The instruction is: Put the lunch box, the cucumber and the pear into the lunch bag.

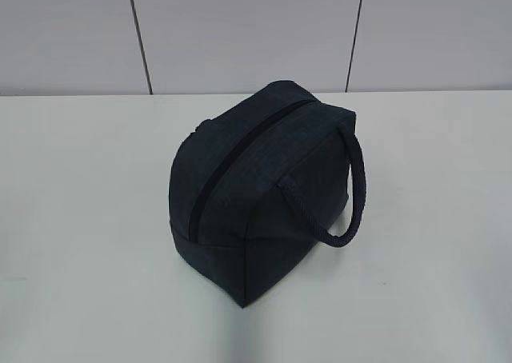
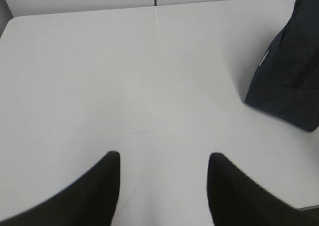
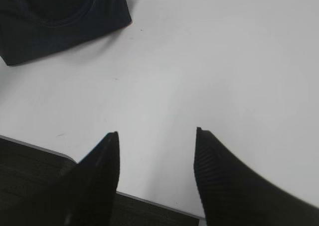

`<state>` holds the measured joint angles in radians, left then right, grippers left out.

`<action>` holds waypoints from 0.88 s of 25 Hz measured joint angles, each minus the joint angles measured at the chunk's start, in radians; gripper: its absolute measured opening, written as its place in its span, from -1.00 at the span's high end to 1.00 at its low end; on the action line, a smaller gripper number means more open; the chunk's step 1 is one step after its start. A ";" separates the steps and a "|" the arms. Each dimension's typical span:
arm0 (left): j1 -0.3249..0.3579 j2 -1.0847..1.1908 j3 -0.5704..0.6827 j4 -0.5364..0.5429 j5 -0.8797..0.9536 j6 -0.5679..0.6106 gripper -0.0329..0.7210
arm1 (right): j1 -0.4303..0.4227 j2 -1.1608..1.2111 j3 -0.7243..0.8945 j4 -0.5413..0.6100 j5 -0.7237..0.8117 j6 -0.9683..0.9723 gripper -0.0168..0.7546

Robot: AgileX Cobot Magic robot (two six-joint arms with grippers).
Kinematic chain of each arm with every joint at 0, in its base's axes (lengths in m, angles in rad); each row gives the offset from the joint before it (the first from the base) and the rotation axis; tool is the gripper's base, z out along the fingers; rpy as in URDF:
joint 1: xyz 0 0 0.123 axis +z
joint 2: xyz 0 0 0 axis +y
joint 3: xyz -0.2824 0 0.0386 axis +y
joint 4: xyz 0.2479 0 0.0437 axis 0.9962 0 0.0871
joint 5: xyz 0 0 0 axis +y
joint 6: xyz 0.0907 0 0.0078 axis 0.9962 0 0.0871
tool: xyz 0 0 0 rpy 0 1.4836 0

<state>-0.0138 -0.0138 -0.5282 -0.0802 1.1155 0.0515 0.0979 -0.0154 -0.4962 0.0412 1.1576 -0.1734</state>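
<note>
Both grippers about half open over bare table, holding nothing

Left gripper and right gripper show only dark fingertips; farther off, the lunch bag sits mid-table – zipper closed, contents hidden, cut off in wrist views.

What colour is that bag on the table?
Dark navy, almost black; the bag has a matching rope handle. The exterior view shows it best.

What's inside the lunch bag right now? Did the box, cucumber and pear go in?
Cannot tell. The lunch bag sits zipped shut on the table, so its contents are hidden. No lunch box, cucumber or pear shows anywhere outside it in any view.
</note>
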 joint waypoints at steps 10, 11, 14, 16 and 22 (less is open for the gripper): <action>0.000 0.000 0.000 0.000 0.000 0.000 0.09 | 0.000 0.000 0.000 0.000 0.000 0.000 -0.05; 0.000 0.000 0.000 0.000 0.000 0.000 0.09 | 0.000 0.000 0.000 0.000 0.000 0.000 -0.05; 0.000 0.000 0.000 0.000 0.000 0.000 0.09 | 0.000 0.000 0.000 0.000 0.000 0.000 -0.05; 0.000 0.000 0.000 0.000 0.000 0.000 0.09 | 0.000 0.000 0.000 0.000 0.000 0.000 -0.05; 0.000 0.000 0.000 0.000 0.000 0.000 0.15 | 0.000 0.000 0.000 0.000 0.000 0.000 -0.05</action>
<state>-0.0138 -0.0138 -0.5282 -0.0802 1.1155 0.0515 0.0979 -0.0154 -0.4962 0.0412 1.1576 -0.1734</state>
